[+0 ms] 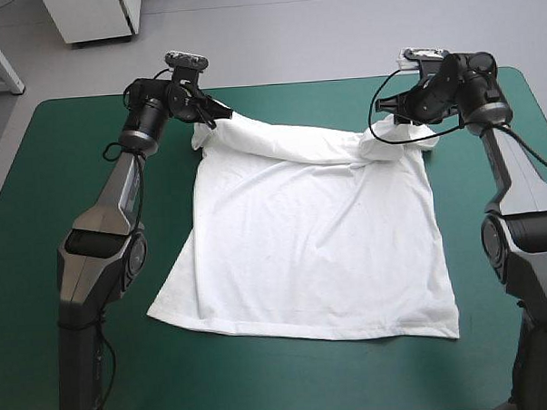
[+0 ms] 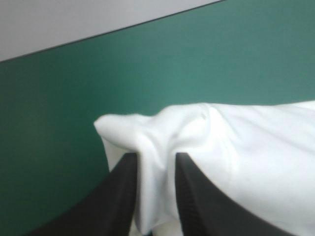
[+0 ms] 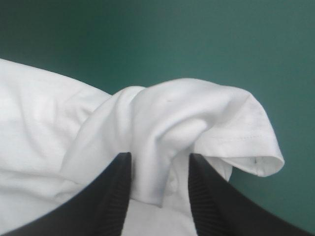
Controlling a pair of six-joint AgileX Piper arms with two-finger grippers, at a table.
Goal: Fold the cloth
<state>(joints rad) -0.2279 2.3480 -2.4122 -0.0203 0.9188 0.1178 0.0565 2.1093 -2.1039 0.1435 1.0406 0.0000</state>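
The white short-sleeved fabric T-shirt [image 1: 312,249] lay spread mid-frame on the teal-green table cover [image 1: 63,178]. At upper left and upper right, the left gripper [image 1: 217,111] and right gripper [image 1: 395,120] each opened to let go of a raised shoulder fold.

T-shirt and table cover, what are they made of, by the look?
T-shirt: thin white knit, likely cotton jersey, matte; it drapes in soft folds and the sleeve hem shows stitching. The cover: teal-green, smooth and matte, lies flat without wrinkles; felt, vinyl or mat, cannot tell which.
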